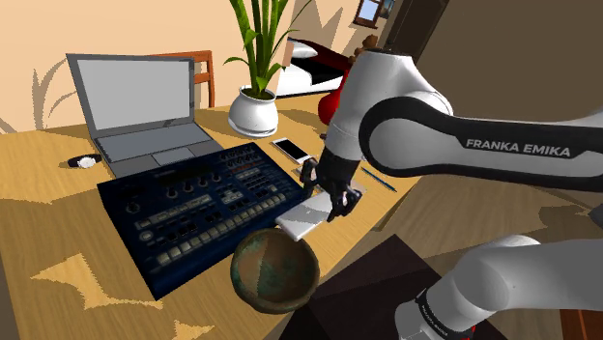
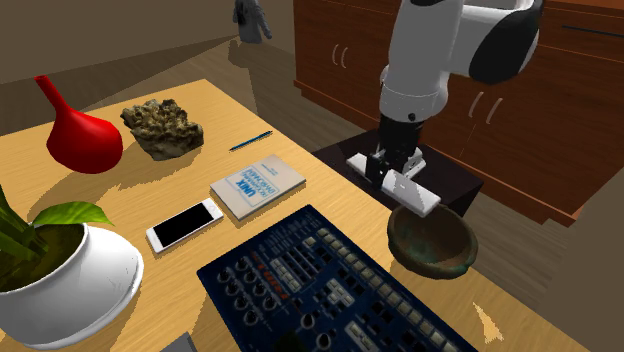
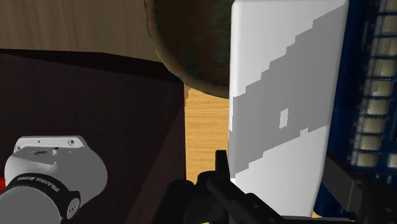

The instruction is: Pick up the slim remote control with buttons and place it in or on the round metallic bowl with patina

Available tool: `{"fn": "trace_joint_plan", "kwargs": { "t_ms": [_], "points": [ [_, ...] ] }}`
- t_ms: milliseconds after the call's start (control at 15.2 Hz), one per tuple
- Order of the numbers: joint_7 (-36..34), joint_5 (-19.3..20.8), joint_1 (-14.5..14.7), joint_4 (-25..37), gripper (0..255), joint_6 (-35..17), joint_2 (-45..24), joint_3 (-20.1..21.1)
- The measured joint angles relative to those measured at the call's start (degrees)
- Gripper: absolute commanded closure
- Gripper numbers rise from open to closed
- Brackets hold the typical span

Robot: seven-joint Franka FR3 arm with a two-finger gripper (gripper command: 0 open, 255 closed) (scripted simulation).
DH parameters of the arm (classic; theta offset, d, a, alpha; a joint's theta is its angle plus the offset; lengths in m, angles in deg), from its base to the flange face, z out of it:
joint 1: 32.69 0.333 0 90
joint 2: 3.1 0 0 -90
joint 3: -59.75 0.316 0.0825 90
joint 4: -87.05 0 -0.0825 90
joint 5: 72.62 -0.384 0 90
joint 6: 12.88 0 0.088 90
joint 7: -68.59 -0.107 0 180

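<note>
Our gripper [image 1: 335, 205] is clasping the white remote [image 2: 416, 195]; we are holding it over the table's [image 1: 58, 208] stand-side edge, just above the patinated bowl [image 2: 432, 246].

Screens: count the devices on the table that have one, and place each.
2. The open laptop stands at the shoulder view's upper left; the smartphone lies flat between the white plant pot and the booklet. The blue drum machine may hide a small display.
</note>
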Motion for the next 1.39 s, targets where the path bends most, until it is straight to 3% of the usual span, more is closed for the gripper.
{"fn": "trace_joint_plan", "kwargs": {
  "t_ms": [264,528,1386],
  "points": [
    [-6.4,-1.3,0.9,3.7,255,0.3,-1.8,5.5],
    [-12.8,-1.4,-0.1,8.2,255,-0.6,-5.4,12.1],
    [-15.2,-1.8,-2.3,3.3,255,-10.8,-10.0,19.6]
  ]
}}
